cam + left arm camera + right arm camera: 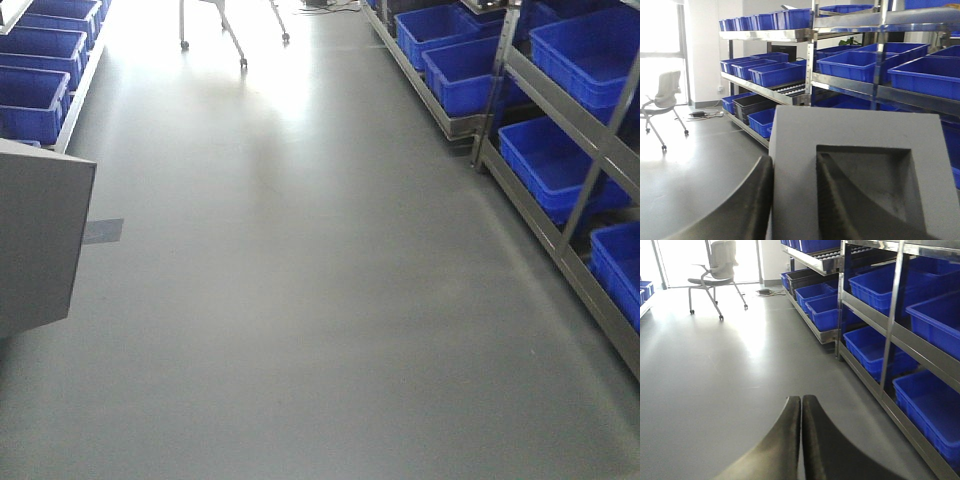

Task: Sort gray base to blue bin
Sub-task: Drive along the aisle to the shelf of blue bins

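Gripping the gray base (850,130), the left hand (792,162) faces the shelves (840,83); the right hand (801,400) is closed, empty

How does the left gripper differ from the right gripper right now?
The left gripper is shut on the gray base, while the right gripper holds nothing. The left gripper's fingers are separated by the base's wall, with one inside its recess. The right gripper's fingers press together. Both have dark, curved fingers.
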Tool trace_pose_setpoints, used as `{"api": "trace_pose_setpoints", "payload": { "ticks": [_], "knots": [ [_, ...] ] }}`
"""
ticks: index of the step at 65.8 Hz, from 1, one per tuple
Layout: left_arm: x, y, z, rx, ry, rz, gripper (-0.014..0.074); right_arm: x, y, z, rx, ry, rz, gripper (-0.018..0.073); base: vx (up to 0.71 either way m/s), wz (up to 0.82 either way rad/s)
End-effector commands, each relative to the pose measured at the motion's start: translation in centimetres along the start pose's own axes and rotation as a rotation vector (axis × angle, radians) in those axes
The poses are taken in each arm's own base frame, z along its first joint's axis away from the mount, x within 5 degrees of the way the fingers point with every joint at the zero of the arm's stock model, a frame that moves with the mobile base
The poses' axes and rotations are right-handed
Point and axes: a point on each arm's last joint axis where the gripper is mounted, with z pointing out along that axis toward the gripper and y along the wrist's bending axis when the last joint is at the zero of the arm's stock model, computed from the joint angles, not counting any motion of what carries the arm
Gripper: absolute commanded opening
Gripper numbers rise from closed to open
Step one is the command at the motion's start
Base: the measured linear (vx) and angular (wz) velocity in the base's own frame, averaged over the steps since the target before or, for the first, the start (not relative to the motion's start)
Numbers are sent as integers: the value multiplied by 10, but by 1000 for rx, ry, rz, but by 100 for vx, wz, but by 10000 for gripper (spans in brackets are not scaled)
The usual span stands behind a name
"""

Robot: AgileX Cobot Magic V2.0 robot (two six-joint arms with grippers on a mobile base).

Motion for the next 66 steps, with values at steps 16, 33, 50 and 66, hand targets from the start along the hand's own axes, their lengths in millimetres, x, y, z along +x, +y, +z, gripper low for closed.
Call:
{"api": "trace_pose_setpoints", "payload": {
  "ticks": [16, 33, 50, 66],
  "knots": [
    [-19, -4, -2, 33, -129, -13, -6, -5, 0, 1, 4, -56, -18, -5, 48, 15],
    [-19, -4, -2, 33, -129, -13, -6, -5, 0, 1, 4, -56, -18, -5, 47, 14],
    [-19, -4, -2, 33, -129, -13, -6, -5, 0, 1, 4, -56, -18, -5, 46, 9],
    [-19, -4, -2, 33, -129, -13, -6, -5, 0, 1, 4, -56, -18, -5, 44, 5]
  ]
}}
